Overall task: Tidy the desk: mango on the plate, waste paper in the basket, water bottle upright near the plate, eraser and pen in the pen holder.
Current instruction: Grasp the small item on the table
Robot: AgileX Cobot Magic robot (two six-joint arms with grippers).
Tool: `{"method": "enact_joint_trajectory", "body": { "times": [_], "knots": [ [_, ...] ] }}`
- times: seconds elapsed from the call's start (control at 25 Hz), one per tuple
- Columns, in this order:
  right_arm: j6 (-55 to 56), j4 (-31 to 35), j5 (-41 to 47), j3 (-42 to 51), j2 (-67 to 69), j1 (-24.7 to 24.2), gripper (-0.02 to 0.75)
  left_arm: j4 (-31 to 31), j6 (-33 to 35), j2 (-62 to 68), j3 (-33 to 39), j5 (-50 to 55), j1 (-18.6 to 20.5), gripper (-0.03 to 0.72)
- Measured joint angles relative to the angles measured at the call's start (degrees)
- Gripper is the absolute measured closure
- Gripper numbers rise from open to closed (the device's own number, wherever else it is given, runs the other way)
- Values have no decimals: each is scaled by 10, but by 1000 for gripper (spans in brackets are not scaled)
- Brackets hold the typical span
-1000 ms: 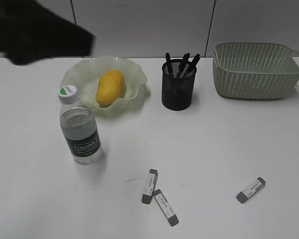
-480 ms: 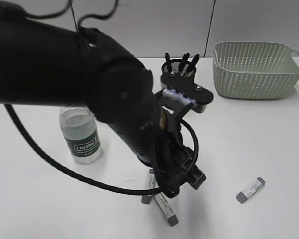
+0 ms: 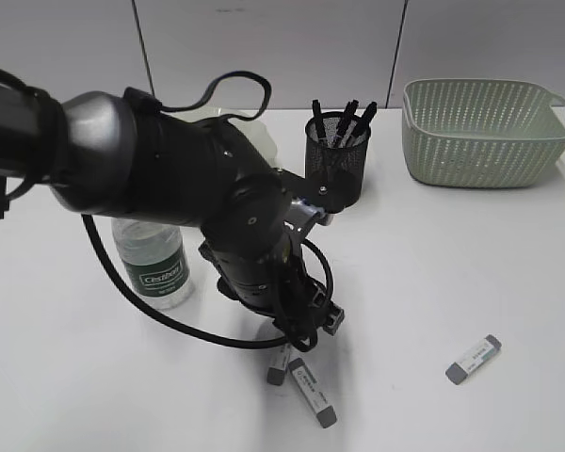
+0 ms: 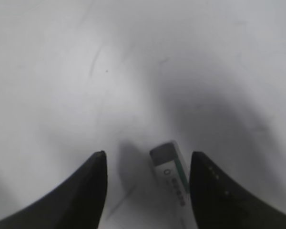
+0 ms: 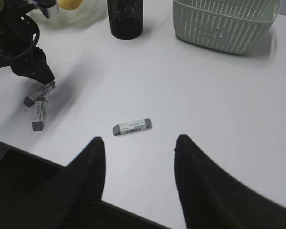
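— How do the left gripper [image 4: 148, 191] jaws stand?

— Spread apart, low over the desk [image 3: 424, 273], with one end of an eraser [image 4: 170, 172] lying between the tips, closer to the right-hand one. I can't tell whether either finger touches it.

— And from the side?

— The left arm [image 3: 169, 179] bends down over the front middle of the desk, its gripper [image 3: 306, 325] right above two erasers: one [image 3: 281, 361] half hidden under it, another [image 3: 313, 392] just beside, nearer the front edge.

— The right gripper [image 5: 138, 181]?

— Jaws open and empty, held high over the desk's front edge. A third eraser [image 5: 132, 127] lies below it, well apart from the pair.

— Where is everything else?

— The water bottle [image 3: 153, 264] stands upright by the arm. The pen holder [image 3: 338, 158] sits at the back with pens [image 3: 347, 121] in it, the basket [image 3: 485, 132] to its right. In the right wrist view a bit of the mango [image 5: 69, 4] shows on the plate [image 5: 81, 16]. Grey panelled wall [image 3: 292, 47] behind.
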Motion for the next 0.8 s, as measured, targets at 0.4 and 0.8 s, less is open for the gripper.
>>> {"method": "enact_joint_trajectory", "body": {
  "times": [0.4, 0.8],
  "knots": [
    [0, 0, 0, 0, 0, 0, 356, -22, -5, 30, -1, -19, 0, 280],
    [0, 0, 0, 0, 0, 0, 367, -17, -5, 37, -1, -33, 1, 543]
  ]
}}
